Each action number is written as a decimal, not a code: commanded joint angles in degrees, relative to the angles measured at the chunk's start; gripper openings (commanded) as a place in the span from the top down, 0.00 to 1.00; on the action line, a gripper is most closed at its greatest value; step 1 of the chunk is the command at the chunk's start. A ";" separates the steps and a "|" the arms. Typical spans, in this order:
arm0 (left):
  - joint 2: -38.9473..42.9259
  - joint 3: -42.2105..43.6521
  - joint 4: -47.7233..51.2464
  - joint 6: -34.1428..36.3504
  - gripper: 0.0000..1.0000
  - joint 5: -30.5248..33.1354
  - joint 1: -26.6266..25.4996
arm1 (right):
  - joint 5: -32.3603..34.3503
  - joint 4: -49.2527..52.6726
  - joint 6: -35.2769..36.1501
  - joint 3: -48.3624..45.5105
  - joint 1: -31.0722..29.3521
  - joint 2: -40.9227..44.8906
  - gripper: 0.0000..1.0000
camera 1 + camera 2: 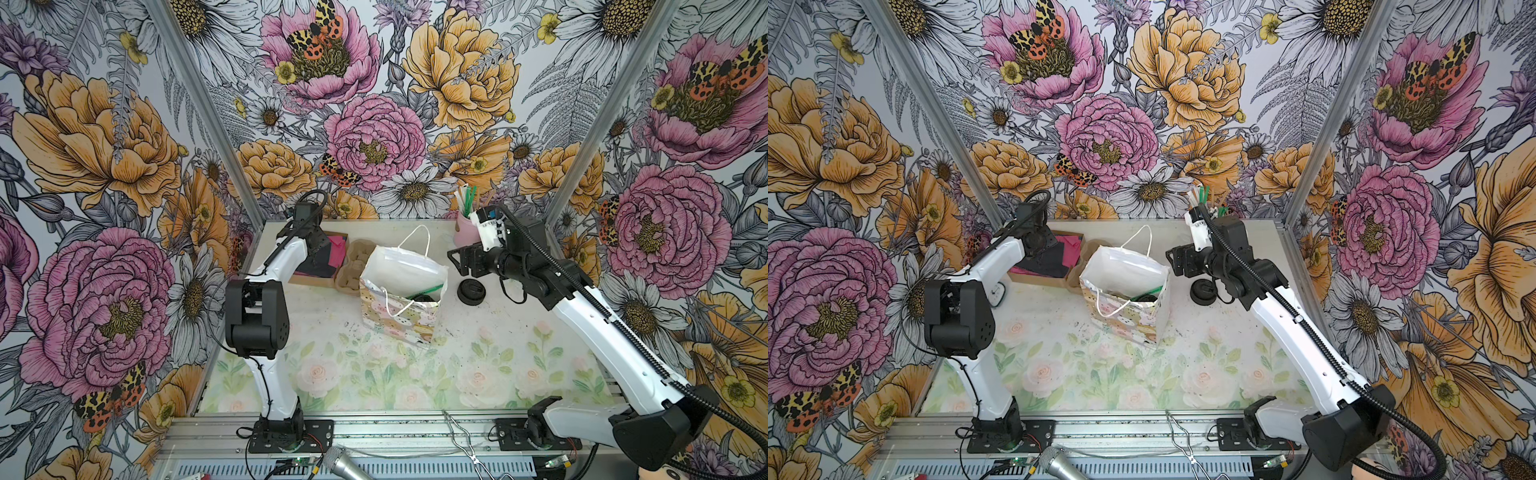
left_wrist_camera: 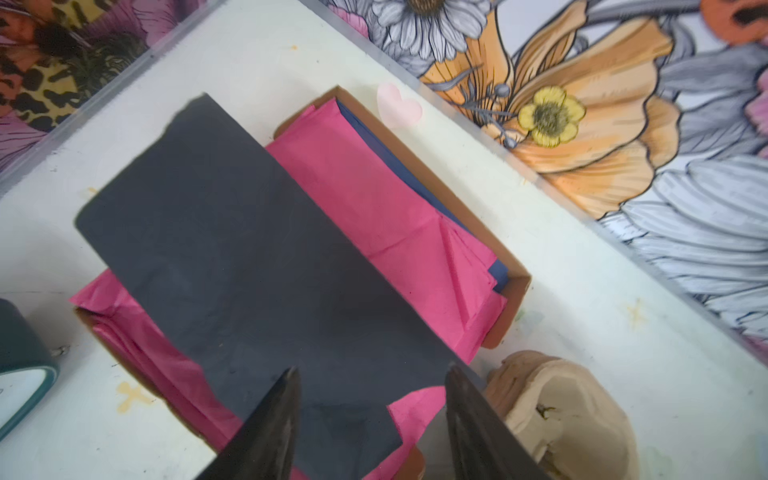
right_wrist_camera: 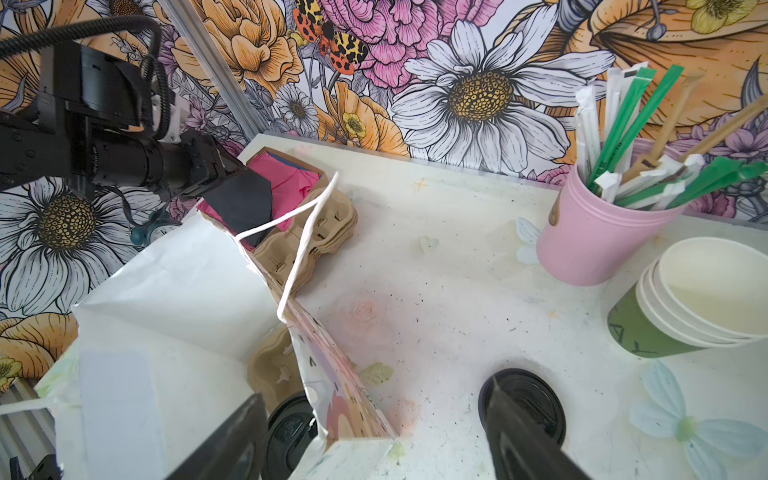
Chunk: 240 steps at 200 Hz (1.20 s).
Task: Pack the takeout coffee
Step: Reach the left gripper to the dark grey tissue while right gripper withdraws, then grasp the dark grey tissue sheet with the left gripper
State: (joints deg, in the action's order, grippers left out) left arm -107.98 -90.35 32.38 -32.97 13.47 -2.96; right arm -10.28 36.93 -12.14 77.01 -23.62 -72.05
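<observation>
Floral table (image 1: 374, 374): I see coffee (image 3: 289, 432) down in bag (image 1: 399, 270), so packing looks mostly done. L gripper (image 2: 372, 368) jaws apart over dark tissue (image 2: 249, 257); R gripper (image 3: 376, 384) jaws apart by bag rim. Left, I'd guess: tissue on top.

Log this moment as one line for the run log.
left gripper: open over black sheet on tissue box | right gripper: open, near bag and loose lid | takeout coffee: inside bag, black top showing
</observation>
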 commanded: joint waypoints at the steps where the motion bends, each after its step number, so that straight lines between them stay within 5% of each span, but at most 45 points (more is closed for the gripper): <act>1: 3.09 0.58 -0.47 -0.59 0.38 -1.08 1.56 | 0.18 -1.33 0.46 -0.64 0.42 0.98 0.16; 42: 6.14 4.11 -0.46 -3.00 0.37 0.66 3.00 | 0.09 -1.33 1.06 -0.96 0.59 1.12 0.16; 126: -1.75 4.32 -0.49 -9.97 0.37 -0.19 5.43 | -0.09 -1.34 1.77 -1.71 1.20 1.78 0.15; 160: -4.34 3.87 -0.56 -11.32 0.38 -0.16 5.63 | 0.22 -1.33 2.23 -1.91 1.47 2.78 0.05; 240: -5.87 5.99 -0.80 -12.75 0.39 1.54 5.68 | 0.44 -1.33 2.74 -2.93 2.08 3.67 0.03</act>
State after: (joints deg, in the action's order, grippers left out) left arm -113.91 -85.65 32.18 -44.86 13.56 2.13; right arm -10.28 36.84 -10.17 74.74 -22.04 -69.63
